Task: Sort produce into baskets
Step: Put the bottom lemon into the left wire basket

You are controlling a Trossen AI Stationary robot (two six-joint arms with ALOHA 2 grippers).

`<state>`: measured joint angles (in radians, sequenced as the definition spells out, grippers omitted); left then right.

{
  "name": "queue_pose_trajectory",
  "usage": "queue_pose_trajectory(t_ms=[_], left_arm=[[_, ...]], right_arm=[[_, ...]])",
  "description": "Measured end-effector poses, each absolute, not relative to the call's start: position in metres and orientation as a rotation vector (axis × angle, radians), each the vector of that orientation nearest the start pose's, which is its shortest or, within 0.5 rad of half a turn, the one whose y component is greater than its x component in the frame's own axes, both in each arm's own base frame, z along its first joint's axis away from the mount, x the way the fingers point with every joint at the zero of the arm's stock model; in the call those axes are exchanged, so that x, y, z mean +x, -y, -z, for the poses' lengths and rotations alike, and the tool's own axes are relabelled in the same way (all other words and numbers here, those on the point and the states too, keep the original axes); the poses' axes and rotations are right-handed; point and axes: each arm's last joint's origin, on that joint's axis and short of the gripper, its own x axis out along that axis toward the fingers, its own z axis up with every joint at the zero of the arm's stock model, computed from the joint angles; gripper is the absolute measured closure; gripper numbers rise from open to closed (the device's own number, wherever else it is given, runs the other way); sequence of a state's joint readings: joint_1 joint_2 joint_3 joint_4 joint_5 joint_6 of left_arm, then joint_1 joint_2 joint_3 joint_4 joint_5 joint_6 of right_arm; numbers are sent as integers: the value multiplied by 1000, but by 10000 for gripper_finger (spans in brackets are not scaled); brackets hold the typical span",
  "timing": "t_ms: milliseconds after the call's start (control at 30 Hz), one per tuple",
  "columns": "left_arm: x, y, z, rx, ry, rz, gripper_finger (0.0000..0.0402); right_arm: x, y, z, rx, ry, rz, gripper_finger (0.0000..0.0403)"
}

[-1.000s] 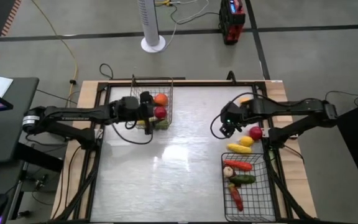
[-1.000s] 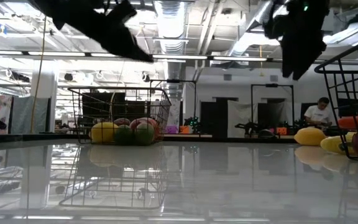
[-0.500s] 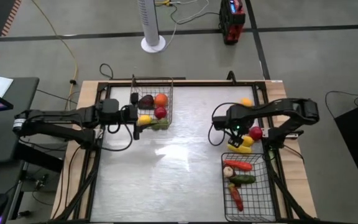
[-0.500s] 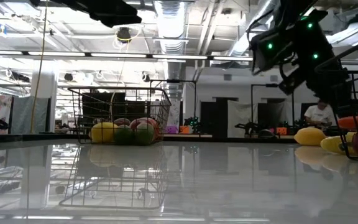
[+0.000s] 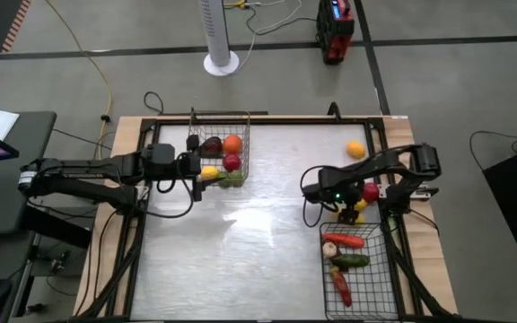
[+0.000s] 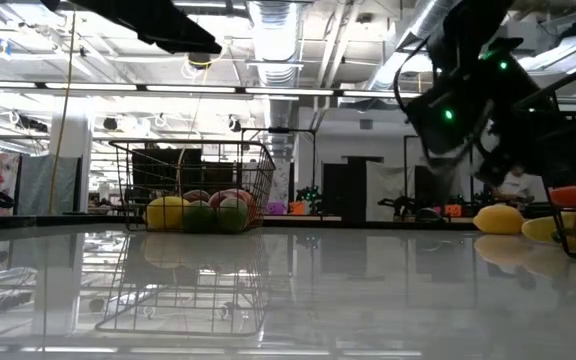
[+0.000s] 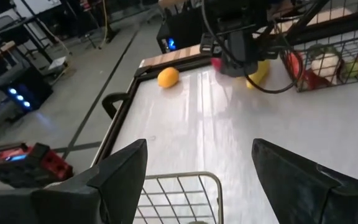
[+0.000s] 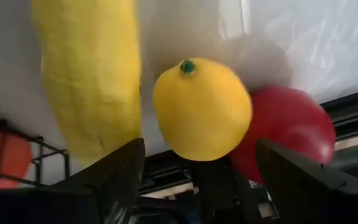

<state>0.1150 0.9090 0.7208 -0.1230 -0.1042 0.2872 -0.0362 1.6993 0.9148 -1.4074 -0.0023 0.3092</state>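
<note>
Silvery wire marks the basket (image 5: 220,158) at the far left of the bench (image 5: 258,238), and we take it as our landmark. Inside it we count a maroon round piece (image 5: 212,145), an orange one (image 5: 232,143), a red one (image 5: 232,162), a yellow one (image 5: 208,171) and something green (image 5: 232,178), so the round sorting looks well advanced. Our left hand (image 5: 196,168) sits just at that basket's left wall; the left wrist view shows its fingers (image 7: 120,177) spread apart and holding nothing.

Well to the right of the silvery basket, a lone orange fruit (image 5: 355,150) lies on the bench near the far edge, unsorted. Nearer us from it, our right hand (image 5: 346,203) hovers over a loose cluster: a yellow lemon-like piece (image 8: 201,109), a long yellow piece (image 8: 92,68) and a red round one (image 8: 288,134). Its fingers (image 8: 114,180) stand wide open around the lemon with no grip made. Just on the near side of this cluster, the black basket (image 5: 375,287) already holds a red long piece (image 5: 346,240), a green one (image 5: 350,260), another red one (image 5: 341,283) and a pale round bit (image 5: 329,248).

We judge four pieces remain to sort.

From above, the right arm covers most of the cluster. In the low view the black basket is cut off at the frame edge, and the green item in the silvery basket shows as a round piece.
</note>
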Motion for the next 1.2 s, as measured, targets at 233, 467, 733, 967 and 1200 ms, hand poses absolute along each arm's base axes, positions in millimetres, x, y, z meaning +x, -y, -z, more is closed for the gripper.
queue_pose_trajectory(t_ms=[233, 467, 733, 967, 1200], left_arm=[[200, -26, -296, 283, -335, -174, 123], [200, -27, -296, 291, -338, -188, 123], [185, -26, -309, 315, -276, -238, 123], [153, -21, -329, 261, -132, -209, 123], [141, -18, -335, 201, -77, -182, 123]], right_arm=[[212, 11, -134, 172, -2227, 340, 98], [216, 18, -129, 176, -2192, 319, 174], [228, 23, -157, 193, -2059, 353, 167], [258, 25, -213, 257, -1686, 375, 168], [311, 32, -267, 274, -1046, 337, 163]])
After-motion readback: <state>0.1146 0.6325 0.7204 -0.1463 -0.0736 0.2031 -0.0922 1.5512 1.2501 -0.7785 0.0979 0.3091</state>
